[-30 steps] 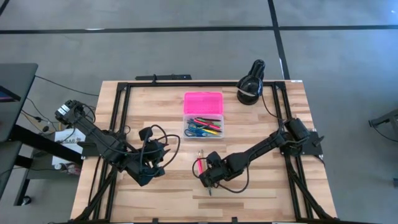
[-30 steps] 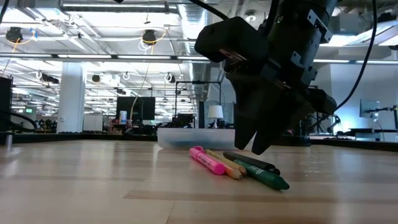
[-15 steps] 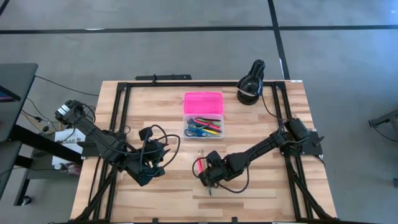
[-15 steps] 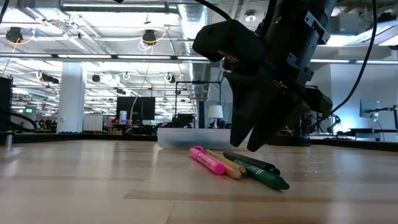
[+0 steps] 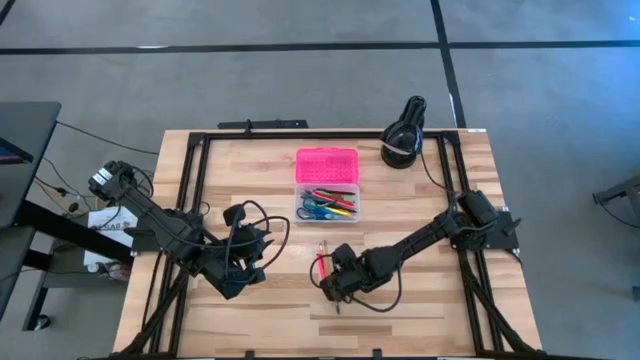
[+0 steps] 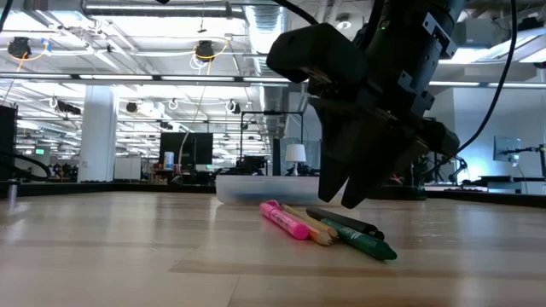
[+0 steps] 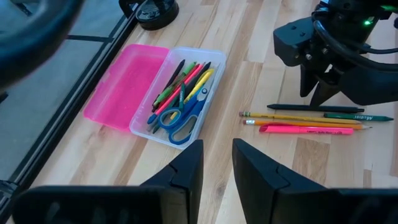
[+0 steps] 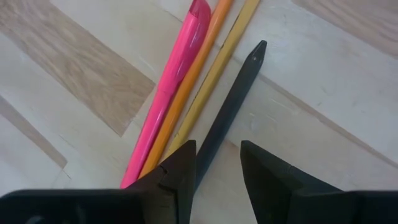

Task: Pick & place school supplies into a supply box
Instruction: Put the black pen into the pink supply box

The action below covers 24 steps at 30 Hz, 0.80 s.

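Note:
The supply box stands open at the table's far middle, with its pink lid (image 5: 327, 164) and a clear base (image 5: 328, 204) that holds scissors and several pens (image 7: 183, 99). A pink marker (image 8: 174, 87), an orange pencil (image 8: 202, 68), a yellow pencil (image 8: 221, 68), a black pen (image 8: 230, 112) and a green pen (image 6: 368, 243) lie side by side on the table. My right gripper (image 8: 217, 169) is open and points down over them, one finger on either side of the black pen, and touches nothing. My left gripper (image 5: 248, 250) waits open at the left.
A black round device (image 5: 403, 140) stands at the table's far right corner. Black frame rails (image 5: 195, 200) run along the table's left, right and far edges. Bare wood (image 5: 290, 320) lies near the front edge.

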Available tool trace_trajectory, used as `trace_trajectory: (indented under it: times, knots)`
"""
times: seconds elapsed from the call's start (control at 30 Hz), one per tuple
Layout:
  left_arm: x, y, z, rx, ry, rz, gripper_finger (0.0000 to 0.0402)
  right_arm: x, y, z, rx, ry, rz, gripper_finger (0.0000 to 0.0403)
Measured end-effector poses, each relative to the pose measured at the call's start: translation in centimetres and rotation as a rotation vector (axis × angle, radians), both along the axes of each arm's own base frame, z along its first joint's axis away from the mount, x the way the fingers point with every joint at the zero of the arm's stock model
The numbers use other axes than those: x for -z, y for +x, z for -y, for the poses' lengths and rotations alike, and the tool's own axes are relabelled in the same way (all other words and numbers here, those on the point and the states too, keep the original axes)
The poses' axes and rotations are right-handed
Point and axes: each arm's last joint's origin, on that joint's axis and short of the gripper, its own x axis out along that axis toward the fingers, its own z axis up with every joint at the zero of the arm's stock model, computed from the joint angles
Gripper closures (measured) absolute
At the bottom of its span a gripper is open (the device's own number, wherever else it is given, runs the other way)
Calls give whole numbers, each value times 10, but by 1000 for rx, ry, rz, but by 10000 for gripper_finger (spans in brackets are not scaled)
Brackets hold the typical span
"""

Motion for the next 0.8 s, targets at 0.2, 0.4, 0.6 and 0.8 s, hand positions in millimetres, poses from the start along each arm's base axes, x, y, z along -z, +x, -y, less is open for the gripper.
trace_trajectory:
  times: [0.2, 0.4, 0.6, 0.8]
  knots:
    - [0, 0, 0, 0, 0, 0, 322, 0, 1, 0, 8, 8, 12, 285]
    - [0, 0, 0, 0, 0, 0, 322, 1, 1, 0, 9, 4, 18, 285]
    - [0, 0, 0, 0, 1, 0, 322, 11, -6, -1, 38, 25, 7, 285]
    - [0, 0, 0, -7, 13, 9, 322, 11, -8, -4, 40, 21, 22, 285]
